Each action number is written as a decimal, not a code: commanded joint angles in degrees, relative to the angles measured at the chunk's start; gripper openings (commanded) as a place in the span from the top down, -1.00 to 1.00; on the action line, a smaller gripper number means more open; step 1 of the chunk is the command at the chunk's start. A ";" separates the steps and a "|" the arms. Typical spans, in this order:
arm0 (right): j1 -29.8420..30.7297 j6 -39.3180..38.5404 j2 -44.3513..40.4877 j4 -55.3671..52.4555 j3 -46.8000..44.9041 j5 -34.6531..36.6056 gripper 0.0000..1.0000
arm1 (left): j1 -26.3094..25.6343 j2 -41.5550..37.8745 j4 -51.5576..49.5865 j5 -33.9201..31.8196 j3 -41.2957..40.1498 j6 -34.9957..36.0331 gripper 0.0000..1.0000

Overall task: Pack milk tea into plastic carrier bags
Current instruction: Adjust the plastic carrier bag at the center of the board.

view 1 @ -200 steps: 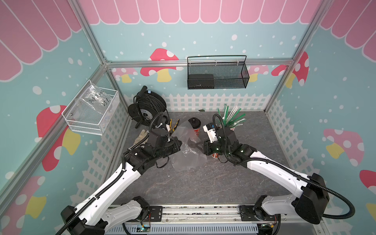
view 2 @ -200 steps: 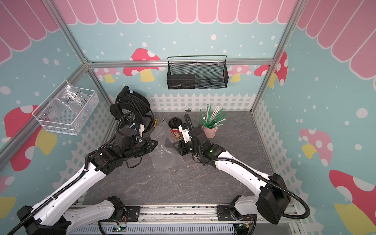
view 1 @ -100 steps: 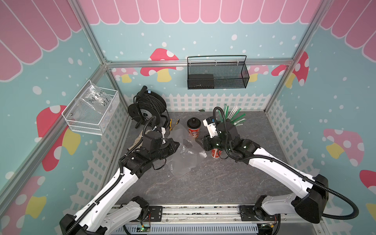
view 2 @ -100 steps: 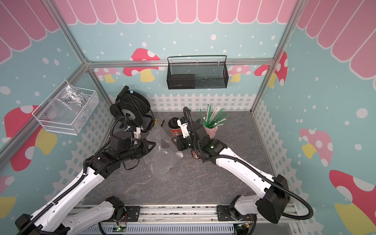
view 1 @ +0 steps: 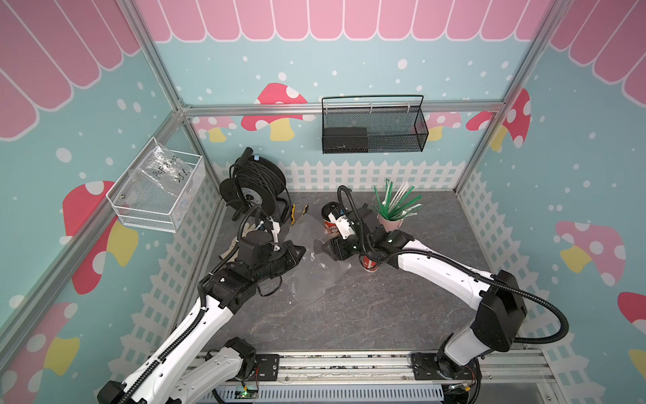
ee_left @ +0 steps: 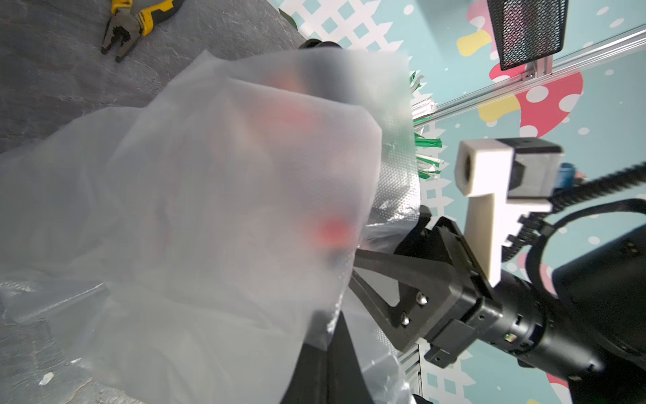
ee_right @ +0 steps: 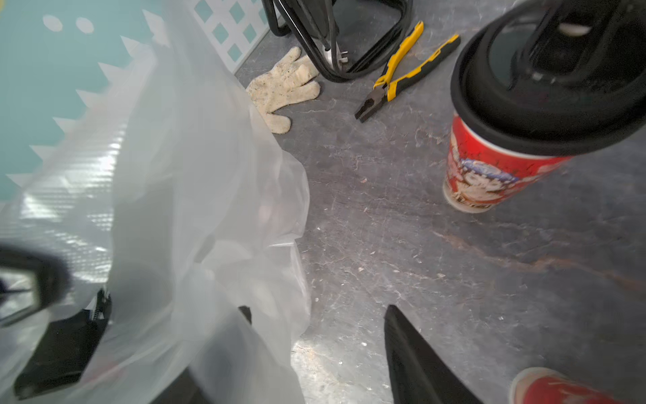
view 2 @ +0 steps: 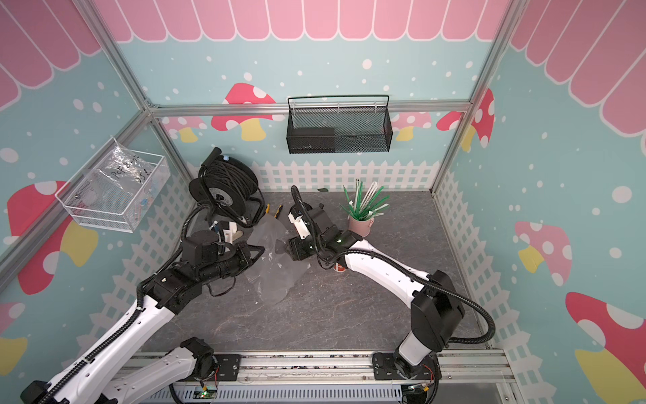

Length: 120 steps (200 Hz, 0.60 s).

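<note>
On grey marbled tabletop (view 1: 349, 314), crinkly clear bag (view 1: 314, 280), left hand (view 1: 301, 250) clamped on it, right hand (view 1: 327, 250) spread apart.

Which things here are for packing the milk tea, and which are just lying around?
For the job:
plastic bag
cartoon cup
red cup

Just lying about:
pliers
glove
cable reel
straw pot
black basket
white basket

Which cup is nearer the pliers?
The cartoon-print cup, black lid in view, standing by the yellow-handled pliers; the mostly red cup sits under the right arm.
</note>
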 commanded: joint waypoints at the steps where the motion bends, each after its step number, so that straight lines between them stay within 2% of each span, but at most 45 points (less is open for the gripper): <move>1: 0.20 0.82 -1.18 2.51 1.48 -3.28 0.37 | 0.53 -0.64 1.07 0.55 -1.25 -1.34 1.00; 9: 0.20 1.79 -1.83 2.64 1.05 -2.31 0.61 | 0.70 -0.66 1.06 0.51 -1.37 -1.53 1.00; 22: 0.27 3.48 -3.37 3.38 -0.27 -1.46 0.87 | 0.87 -0.75 1.23 0.63 -1.50 -1.67 1.00; 32: 0.29 5.77 -4.64 5.15 -2.00 -2.05 1.00 | 0.88 -0.75 1.48 0.72 -1.67 -1.87 0.80; 37: 0.36 7.21 -5.22 6.42 -3.01 -2.64 1.00 | 0.96 -0.81 1.87 0.81 -1.73 -2.04 0.65; 46: 0.74 8.82 -6.17 7.24 -4.01 -2.11 1.00 | 1.05 -0.90 2.54 1.34 -1.98 -2.39 0.24; 70: 2.52 9.59 -8.93 3.51 -2.88 5.26 1.00 | 1.14 -1.44 2.83 2.03 -1.83 -2.68 -0.22; 96: 3.22 8.99 -9.71 -0.24 -0.89 9.55 1.00 | 1.14 -1.78 2.82 2.81 -1.15 -2.34 -0.49; 120: 3.30 9.63 -9.23 1.78 -2.31 8.39 1.00 | 0.56 -0.83 2.69 3.08 -0.68 -1.22 -0.54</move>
